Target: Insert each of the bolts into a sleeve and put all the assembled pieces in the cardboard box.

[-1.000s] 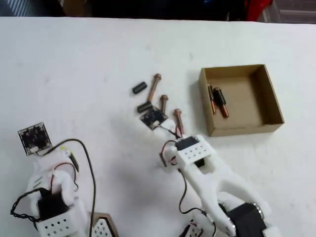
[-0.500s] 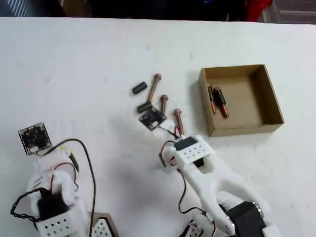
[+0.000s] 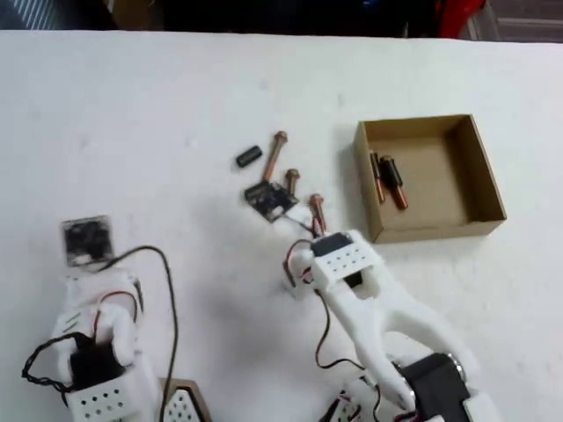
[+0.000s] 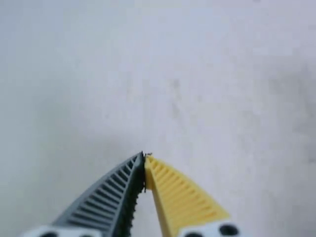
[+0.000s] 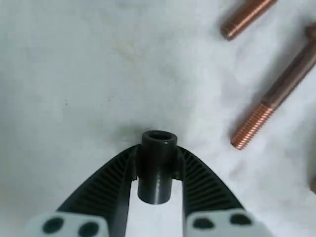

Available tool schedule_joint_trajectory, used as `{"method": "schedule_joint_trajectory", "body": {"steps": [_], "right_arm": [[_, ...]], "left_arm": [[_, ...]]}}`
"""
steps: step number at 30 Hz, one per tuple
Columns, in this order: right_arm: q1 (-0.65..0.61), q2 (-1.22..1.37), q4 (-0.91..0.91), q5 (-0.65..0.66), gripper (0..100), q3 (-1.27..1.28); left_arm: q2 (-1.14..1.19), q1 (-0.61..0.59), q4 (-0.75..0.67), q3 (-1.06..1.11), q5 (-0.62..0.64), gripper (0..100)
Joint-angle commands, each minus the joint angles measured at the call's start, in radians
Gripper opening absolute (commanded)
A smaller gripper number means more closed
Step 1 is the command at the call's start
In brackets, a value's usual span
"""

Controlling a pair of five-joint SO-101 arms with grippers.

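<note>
Two pieces [image 3: 387,180] already lie inside the cardboard box [image 3: 431,230]; they seem assembled, but I cannot tell this for both. Three bolts [image 3: 291,184] lie bare on the table [image 3: 132,105] near the box, and a loose sleeve [image 3: 249,156] lies beyond them. The right gripper [image 5: 157,150] is clamped on another sleeve [image 5: 157,170], close to these bolts. The left gripper [image 4: 144,168] is closed with nothing in it, well apart from the box. I judge that most of the work is not yet done.
</note>
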Motion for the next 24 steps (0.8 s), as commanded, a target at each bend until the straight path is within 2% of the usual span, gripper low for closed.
{"method": "schedule_joint_trajectory", "body": {"steps": [1, 9, 12, 20, 22, 24], "right_arm": [[0.054, -0.13, 0.119, 0.005, 1.7, -0.123], [0.147, -0.536, 0.286, 0.006, 1.7, -0.166], [0.182, -0.714, 0.338, 0.003, 1.7, -0.137], [0.223, -1.089, 0.344, 0.002, 1.7, 0.083], [0.242, -1.153, 0.343, 0.002, 1.7, 0.129], [0.249, -1.198, 0.343, 0.002, 1.7, 0.167]], "left_arm": [[-0.008, 0.061, -0.046, 0.018, -0.133, 2], [-0.007, 0.07, -0.057, 0.028, -0.261, 2], [-0.005, 0.088, -0.011, 0.023, -0.322, 2], [-0.004, 0.182, 0.143, -0.161, -0.35, 2], [-0.002, 0.189, 0.147, -0.176, -0.354, 2], [-0.002, 0.189, 0.126, -0.187, -0.422, 2]]}}
